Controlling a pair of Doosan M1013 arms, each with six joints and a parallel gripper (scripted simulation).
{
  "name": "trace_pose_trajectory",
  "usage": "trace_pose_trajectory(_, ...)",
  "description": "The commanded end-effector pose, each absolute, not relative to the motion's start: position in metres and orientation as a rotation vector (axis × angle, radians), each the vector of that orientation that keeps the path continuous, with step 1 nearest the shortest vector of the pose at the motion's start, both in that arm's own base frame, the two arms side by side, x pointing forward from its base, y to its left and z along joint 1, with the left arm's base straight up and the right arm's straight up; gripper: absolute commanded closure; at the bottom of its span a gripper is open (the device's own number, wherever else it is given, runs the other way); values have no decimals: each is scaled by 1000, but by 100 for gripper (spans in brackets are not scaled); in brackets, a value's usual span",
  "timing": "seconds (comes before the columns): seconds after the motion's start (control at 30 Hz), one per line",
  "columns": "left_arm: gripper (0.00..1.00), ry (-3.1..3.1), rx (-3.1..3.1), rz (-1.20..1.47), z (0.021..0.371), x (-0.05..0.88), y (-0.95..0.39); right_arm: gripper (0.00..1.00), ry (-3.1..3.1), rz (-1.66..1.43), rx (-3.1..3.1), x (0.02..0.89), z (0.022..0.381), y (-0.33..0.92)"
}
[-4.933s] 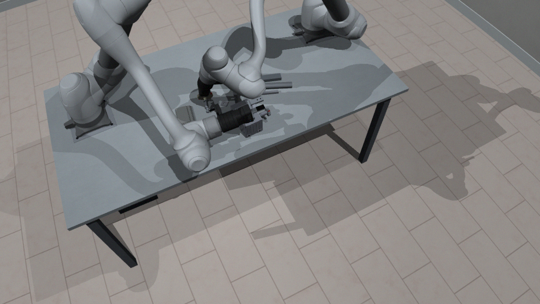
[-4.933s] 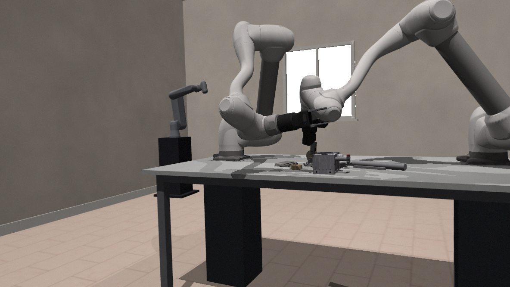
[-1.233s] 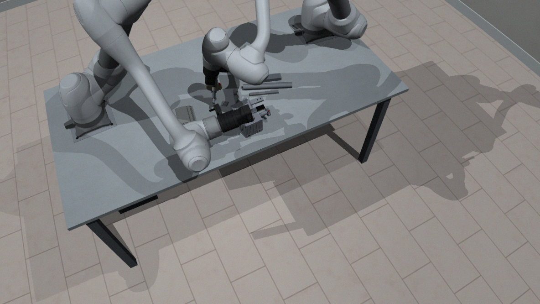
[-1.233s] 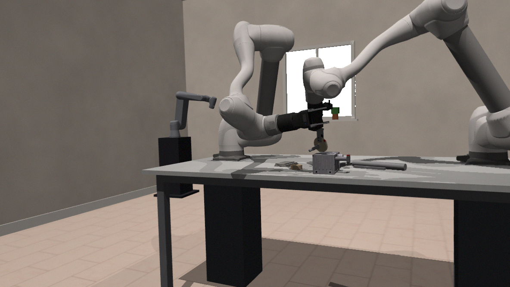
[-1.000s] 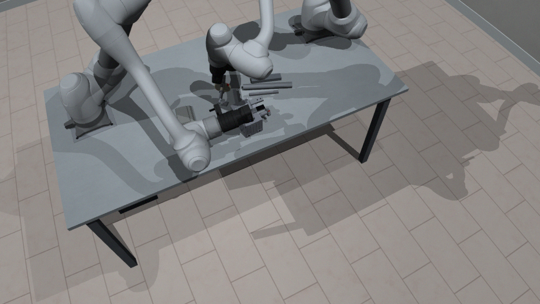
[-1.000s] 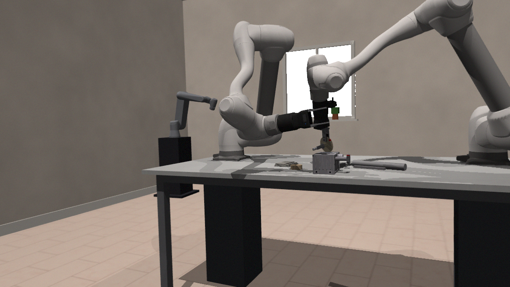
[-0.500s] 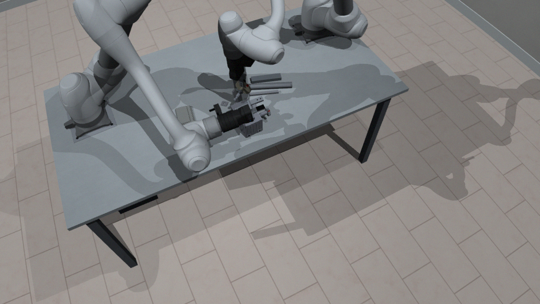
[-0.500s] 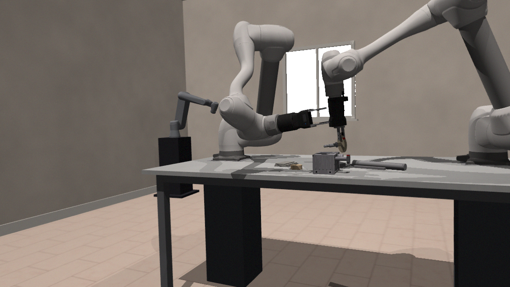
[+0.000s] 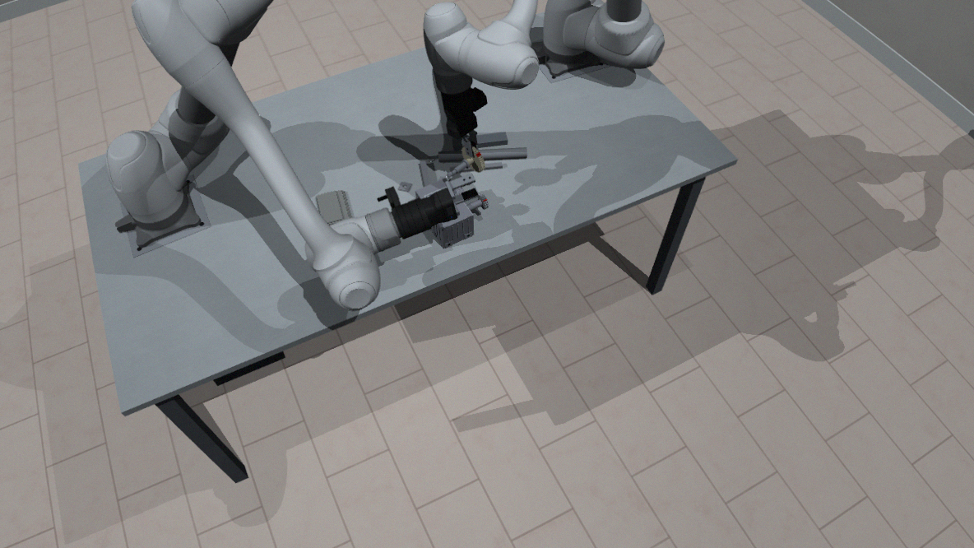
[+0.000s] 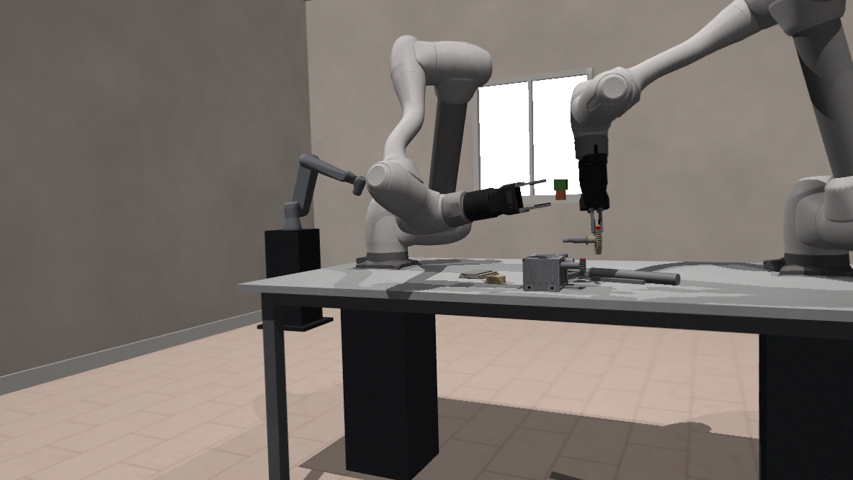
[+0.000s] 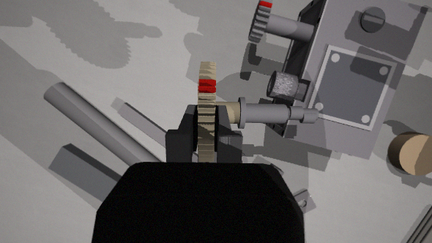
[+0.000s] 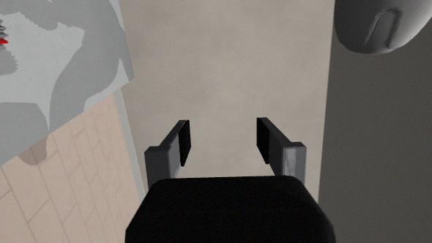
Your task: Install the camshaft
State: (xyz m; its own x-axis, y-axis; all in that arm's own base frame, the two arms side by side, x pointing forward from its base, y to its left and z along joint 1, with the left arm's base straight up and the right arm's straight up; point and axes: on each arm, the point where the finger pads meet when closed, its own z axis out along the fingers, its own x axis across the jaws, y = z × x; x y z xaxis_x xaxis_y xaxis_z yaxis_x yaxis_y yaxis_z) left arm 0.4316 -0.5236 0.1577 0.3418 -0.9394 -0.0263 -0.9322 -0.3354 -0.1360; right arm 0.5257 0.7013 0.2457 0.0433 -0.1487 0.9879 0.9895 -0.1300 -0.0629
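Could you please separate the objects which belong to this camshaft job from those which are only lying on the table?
Belong to the job:
- camshaft with big gear
- engine case
- small crank gear
- open bearing

Only lying there, apparently:
- round grey bar
- tan disc
- stacked plates
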Motion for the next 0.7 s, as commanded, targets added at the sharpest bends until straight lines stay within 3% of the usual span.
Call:
trace_pose_trajectory(0.0, 71, 1827, -2363, -157, 162, 443, -503, 0, -995, -1334, -1219, 526, 247, 701)
trace_pose_trajectory(0.67, 71, 1964, -2181, -252, 165, 458, -470, 0, -995, -1334, -1219, 526, 247, 701)
